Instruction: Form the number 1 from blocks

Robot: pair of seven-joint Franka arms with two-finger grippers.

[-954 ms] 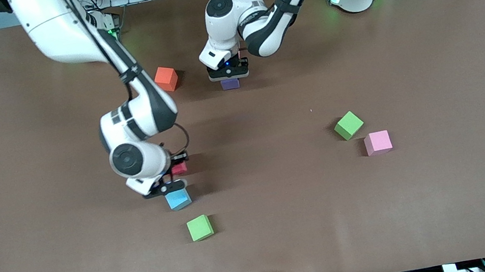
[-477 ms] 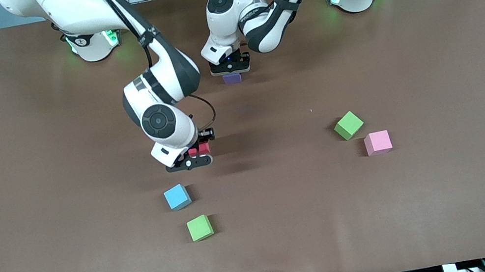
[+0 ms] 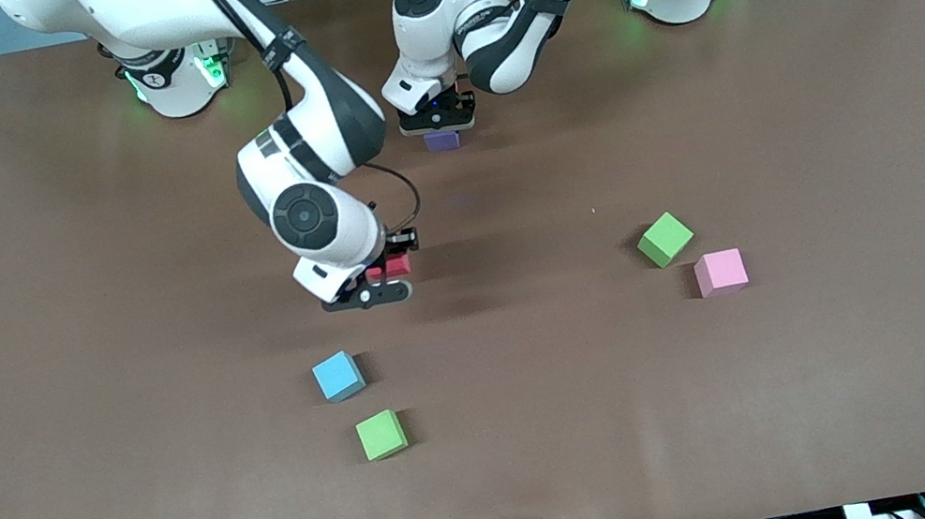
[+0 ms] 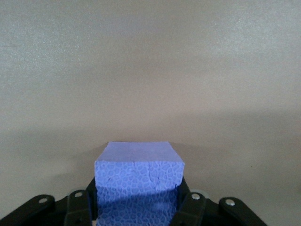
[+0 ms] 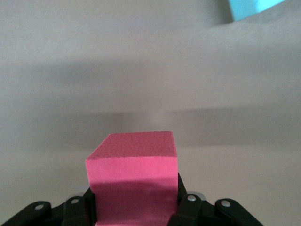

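Blocks lie scattered over the brown table, and I am carrying two of them. My right gripper is pinched on the red block and hangs over the middle of the table, in the open stretch between the purple block and the blue one. In the right wrist view that same block sits between my fingers, looking more pink-red there, with bare tabletop under it.

My left gripper is clamped on the purple block, up near the robots' bases. From the front I cannot quite tell whether that block is touching the table or just above it. In the left wrist view the purple block fills the gap between my fingers.

On the table, the blue block lies nearer to the front camera than my right gripper, and a green block lies just beside it, nearer still. A corner of the blue block shows in the right wrist view. Toward the left arm's end, a second green block and the pink block sit close together, apart by a small gap, the pink one nearer to the front camera.
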